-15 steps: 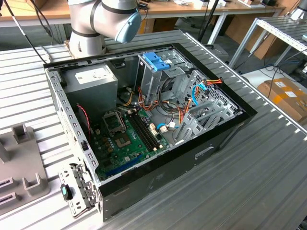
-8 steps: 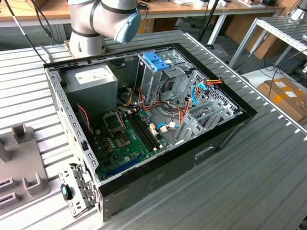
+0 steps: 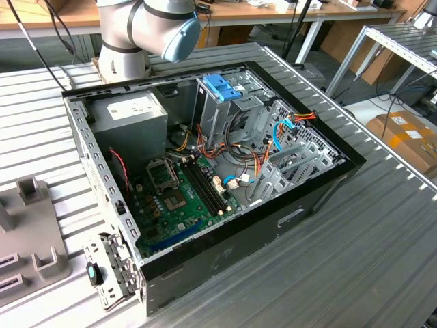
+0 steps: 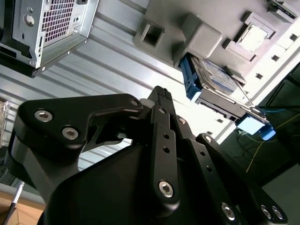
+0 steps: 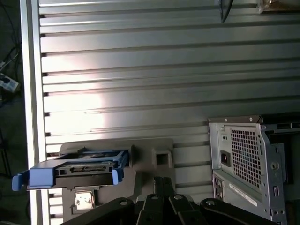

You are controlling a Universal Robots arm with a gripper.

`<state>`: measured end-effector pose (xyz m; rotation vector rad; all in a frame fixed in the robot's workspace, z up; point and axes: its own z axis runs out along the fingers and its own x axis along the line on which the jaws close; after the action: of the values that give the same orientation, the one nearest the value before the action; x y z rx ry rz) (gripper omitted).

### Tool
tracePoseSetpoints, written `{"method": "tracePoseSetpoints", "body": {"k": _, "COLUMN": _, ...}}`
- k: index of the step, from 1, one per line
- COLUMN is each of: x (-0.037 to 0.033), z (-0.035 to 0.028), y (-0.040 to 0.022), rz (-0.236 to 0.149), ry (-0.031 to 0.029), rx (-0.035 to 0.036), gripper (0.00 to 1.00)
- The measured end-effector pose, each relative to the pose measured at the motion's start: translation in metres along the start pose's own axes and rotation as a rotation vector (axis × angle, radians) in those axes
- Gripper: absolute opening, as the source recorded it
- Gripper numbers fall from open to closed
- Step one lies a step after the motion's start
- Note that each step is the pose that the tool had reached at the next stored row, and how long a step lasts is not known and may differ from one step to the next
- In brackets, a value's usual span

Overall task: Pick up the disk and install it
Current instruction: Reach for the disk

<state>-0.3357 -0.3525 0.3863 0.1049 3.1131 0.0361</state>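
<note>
The disk (image 5: 77, 171) lies in a grey holder block (image 5: 154, 150) on the ribbed metal table, its light-blue carrier facing out. In the second wrist view the disk (image 4: 213, 77) shows its white-and-blue label, resting tilted in the same holder (image 4: 201, 37). My gripper (image 5: 162, 180) hangs above the table beside the holder, a short way from the disk. In both wrist views its black fingers stand together, shut with nothing between them (image 4: 160, 93). The open computer case (image 3: 205, 171) lies on its side in the middle of the table.
Inside the case are a grey power-supply box (image 3: 130, 113), a green motherboard (image 3: 177, 198), loose cables and an upright metal cage topped by a blue bracket (image 3: 222, 87). The arm's base (image 3: 136, 34) stands behind the case. Grey fixture blocks (image 3: 27, 232) sit at the exterior view's left.
</note>
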Motion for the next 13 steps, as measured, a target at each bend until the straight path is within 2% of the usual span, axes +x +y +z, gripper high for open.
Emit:
{"method": "tracePoseSetpoints", "body": {"k": 2, "x": 0.0016, "z": 0.0011, "y": 0.0016, "rz": -0.022, "ry": 0.0, "rx": 0.0134, "gripper": 0.11}}
{"method": "tracePoseSetpoints", "body": {"k": 3, "x": 0.0026, "z": 0.0014, "y": 0.0021, "rz": -0.029, "ry": 0.0004, "rx": 0.0161, "gripper": 0.11}}
{"method": "tracePoseSetpoints", "body": {"k": 6, "x": 0.0071, "z": 0.0027, "y": 0.0034, "rz": -0.043, "ry": 0.001, "rx": 0.0191, "gripper": 0.11}}
{"method": "tracePoseSetpoints", "body": {"k": 7, "x": 0.012, "z": 0.0036, "y": 0.0041, "rz": -0.048, "ry": 0.0009, "rx": 0.0199, "gripper": 0.11}}
{"method": "tracePoseSetpoints", "body": {"k": 13, "x": 0.0296, "z": 0.0053, "y": 0.0051, "rz": -0.058, "ry": 0.001, "rx": 0.0219, "gripper": 0.11}}
